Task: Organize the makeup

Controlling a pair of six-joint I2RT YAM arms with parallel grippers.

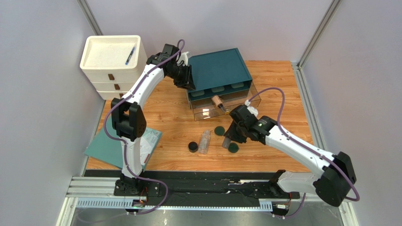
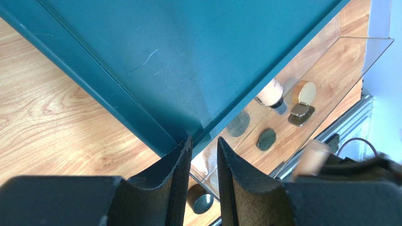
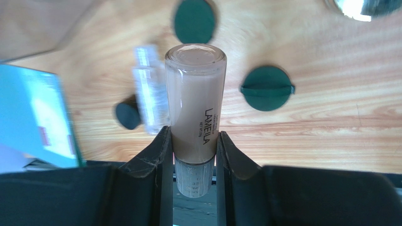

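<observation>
Right end effector (image 3: 193,136): we see it clamped on the tan foundation tube (image 3: 194,108) above the bench (image 3: 330,132) | dark green discs (image 3: 267,88) at the tube's 12 and 3 o'clock, clear bottle (image 3: 150,99) at 9 | left end effector (image 2: 204,143): narrow gap at the teal organizer (image 2: 188,56) corner, grip we cannot tell

We see a white drawer unit (image 1: 106,77) at the far left corner of the wooden worktop (image 1: 165,117), with a blue pen (image 1: 130,55) lying in its top tray. A teal booklet (image 1: 106,148) rests at the near left edge. Far centre stands a teal organizer (image 1: 217,68), its clear drawer (image 1: 245,101) pulled out toward us.
</observation>
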